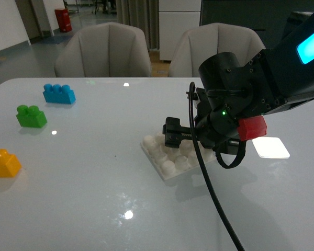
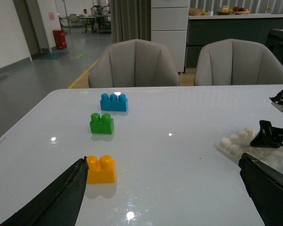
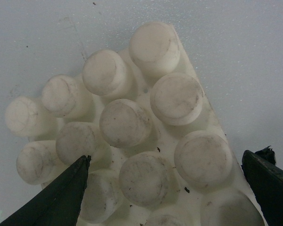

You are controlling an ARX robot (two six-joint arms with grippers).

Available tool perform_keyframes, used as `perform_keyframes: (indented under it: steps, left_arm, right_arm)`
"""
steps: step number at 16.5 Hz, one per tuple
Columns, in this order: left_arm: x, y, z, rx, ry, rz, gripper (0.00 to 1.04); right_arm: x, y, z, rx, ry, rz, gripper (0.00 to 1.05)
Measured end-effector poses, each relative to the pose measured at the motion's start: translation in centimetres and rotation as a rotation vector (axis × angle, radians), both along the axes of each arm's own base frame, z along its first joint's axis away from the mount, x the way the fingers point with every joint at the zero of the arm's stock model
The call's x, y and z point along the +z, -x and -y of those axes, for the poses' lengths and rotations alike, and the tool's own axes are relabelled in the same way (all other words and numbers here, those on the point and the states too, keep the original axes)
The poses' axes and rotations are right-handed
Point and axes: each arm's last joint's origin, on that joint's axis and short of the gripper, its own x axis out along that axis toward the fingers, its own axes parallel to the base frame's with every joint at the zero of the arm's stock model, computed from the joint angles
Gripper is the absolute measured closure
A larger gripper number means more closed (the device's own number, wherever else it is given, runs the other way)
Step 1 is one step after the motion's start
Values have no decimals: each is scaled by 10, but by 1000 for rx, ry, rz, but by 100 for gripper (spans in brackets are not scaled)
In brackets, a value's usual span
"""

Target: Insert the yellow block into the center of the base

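The yellow block [image 1: 2, 163] sits on the table at the far left, alone. In the left wrist view the yellow block [image 2: 101, 169] lies just ahead of one finger [image 2: 61, 197] of my open left gripper [image 2: 162, 188], outside the gap. The left gripper is out of the front view. The white studded base [image 1: 170, 157] rests flat mid-table. My right gripper [image 1: 196, 141] hangs open low over it. In the right wrist view the base [image 3: 127, 122] fills the picture, its studs between the spread fingers [image 3: 269, 183] of the right gripper [image 3: 165, 188]. Nothing is held.
A green brick [image 1: 31, 116] and a blue brick [image 1: 59, 94] stand at the back left. A glossy white square [image 1: 270, 148] lies right of the base. Two chairs [image 1: 103, 49] stand behind the table's far edge. A black cable [image 1: 214, 198] hangs from the right arm.
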Motion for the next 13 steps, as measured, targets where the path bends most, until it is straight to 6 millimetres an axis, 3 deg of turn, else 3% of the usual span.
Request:
perform_keyframes:
  steps: [13]
  left_arm:
    - [0,0,0,0,0,0,7]
  right_arm:
    - [4,10,-51,-85,-144,-70,7]
